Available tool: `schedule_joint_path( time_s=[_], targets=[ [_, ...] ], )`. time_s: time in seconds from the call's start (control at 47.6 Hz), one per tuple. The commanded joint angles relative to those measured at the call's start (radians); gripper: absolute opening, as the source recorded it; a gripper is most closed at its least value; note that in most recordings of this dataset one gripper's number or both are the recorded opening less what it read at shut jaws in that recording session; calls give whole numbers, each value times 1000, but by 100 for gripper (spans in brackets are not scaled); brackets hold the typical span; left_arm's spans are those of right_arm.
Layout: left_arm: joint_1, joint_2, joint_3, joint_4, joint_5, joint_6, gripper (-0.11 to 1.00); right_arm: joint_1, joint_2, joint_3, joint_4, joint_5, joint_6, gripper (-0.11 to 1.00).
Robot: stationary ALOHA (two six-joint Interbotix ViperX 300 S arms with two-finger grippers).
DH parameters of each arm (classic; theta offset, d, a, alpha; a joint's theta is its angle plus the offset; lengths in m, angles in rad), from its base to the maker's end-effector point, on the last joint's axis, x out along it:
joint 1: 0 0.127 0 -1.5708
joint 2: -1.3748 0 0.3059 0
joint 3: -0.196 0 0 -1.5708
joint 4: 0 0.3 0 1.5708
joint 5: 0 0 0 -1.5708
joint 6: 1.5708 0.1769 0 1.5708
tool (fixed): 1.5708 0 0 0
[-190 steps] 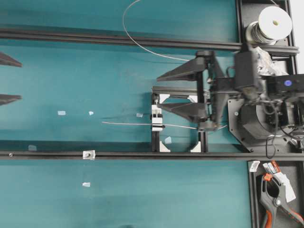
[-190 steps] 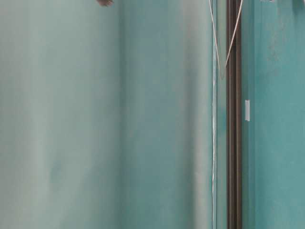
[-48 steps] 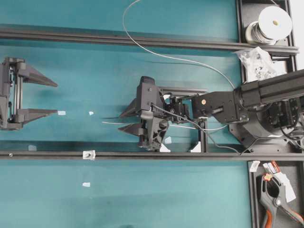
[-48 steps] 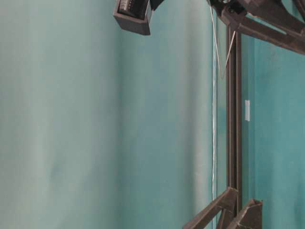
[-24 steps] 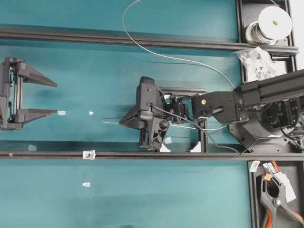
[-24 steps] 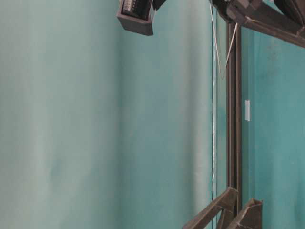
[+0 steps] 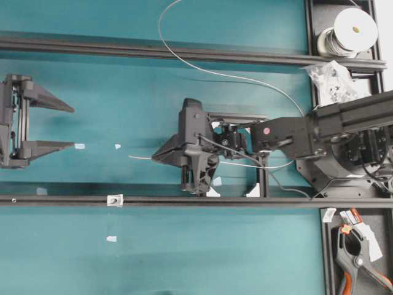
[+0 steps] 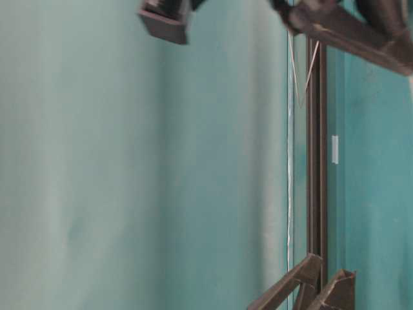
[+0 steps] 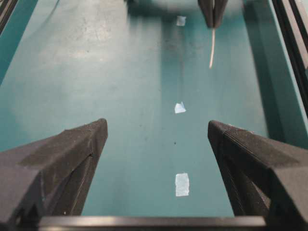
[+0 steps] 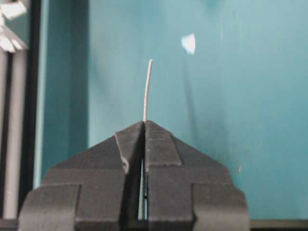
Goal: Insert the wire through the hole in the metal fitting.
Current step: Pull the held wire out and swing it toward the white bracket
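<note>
The thin silver wire arcs from the spool across the table. Its straight free end pokes out to the left of my right gripper, which is shut on the wire. In the right wrist view the wire sticks out ahead of the closed fingertips. In the left wrist view the wire tip hangs at the far end. The metal fitting sits on the front black rail, below and left of the wire tip. My left gripper stands open at the far left, holding nothing.
Two black rails cross the teal mat. Small pale tape scraps lie on it. A wire spool, a bag of parts and a clamp sit at the right. A black frame lies under the right arm.
My right gripper has shut on the wire, then shifted slightly left, carrying the wire tip with it. The left gripper has come down.
</note>
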Motion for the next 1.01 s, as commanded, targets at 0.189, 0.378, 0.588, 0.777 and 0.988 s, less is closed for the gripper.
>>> schedule_joint_path(
  time_s=[0.189,0.378,0.588,0.777,0.988],
  targets=[
    [-2,-17,-6,0,-5,0,77,-5,-140,25,0,-3,-37,-1],
    [-2,-25,-6,0,-3,0,77,-12,-202,37,-2,29,-37,-1],
    [-2,-40,-5,0,-5,0,77,-12,-244,44,-2,46,-38,-1],
    [-2,-55,-3,-2,-11,0,77,-11,-253,55,-2,38,-41,-1],
    [-17,-55,34,-2,-112,-5,77,21,-272,118,3,-74,-41,-1]
  ],
)
